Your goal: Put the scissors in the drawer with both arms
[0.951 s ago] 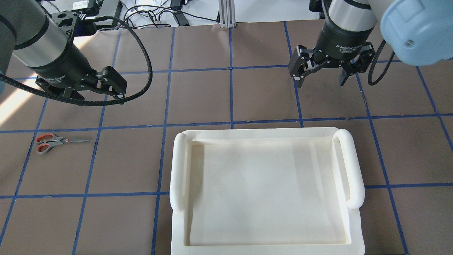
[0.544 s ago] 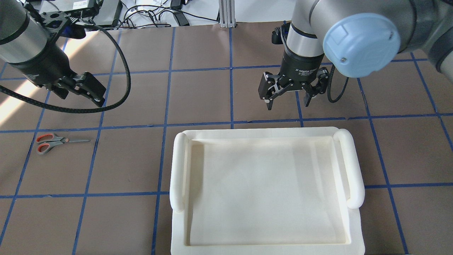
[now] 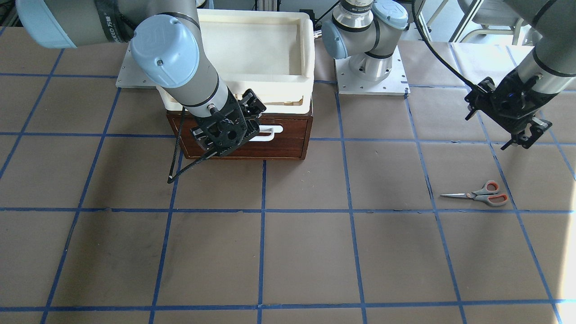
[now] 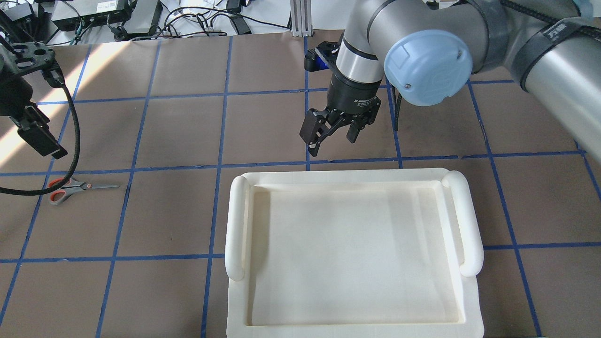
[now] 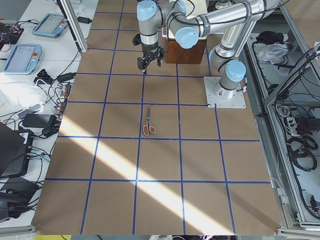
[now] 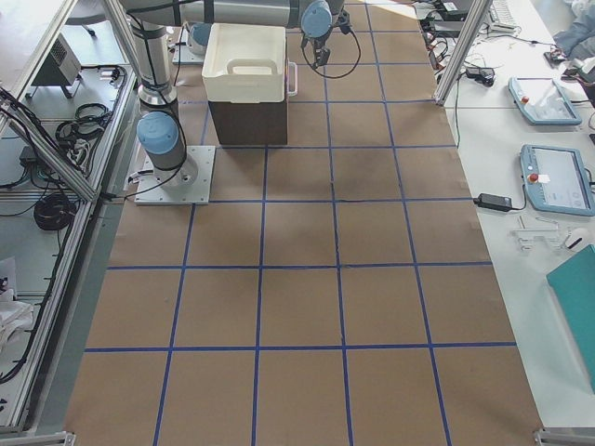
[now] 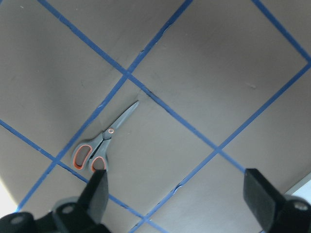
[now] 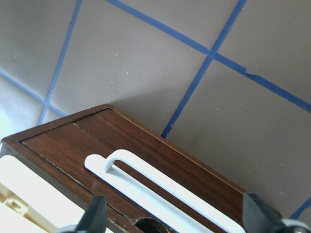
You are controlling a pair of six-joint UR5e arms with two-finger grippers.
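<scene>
Arms: two, one coming in from each side of the overhead view.
Left gripper point(image 7: 177, 191): one, at the far left edge, hanging over the table just beyond the scissors. Jaws released and spread wide, holding nothing.
Scissors point(image 4: 70, 188): one pair, lying flat on the table at the left with blades together. Handles point left and tips point right. They sit beside a blue tape line, well apart from the drawer. In the left wrist view they lie below and ahead of the left finger point(image 7: 97, 189), untouched.
Table point(image 4: 164, 211): one, brown with a grid of blue tape.
Tray point(image 4: 239, 220): one, white, resting on top of the brown case that houses the drawer, nearer than the right gripper.
Drawer point(image 3: 288, 143): one, dark brown, and it looks closed. It has one white bar handle point(image 8: 160, 179) across its front.
Right gripper point(image 4: 331, 143): one, right of centre, just beyond the tray's far rim and in front of the drawer. Jaws released and empty. In its wrist view the handle shows between the two fingers, apart from them.
</scene>
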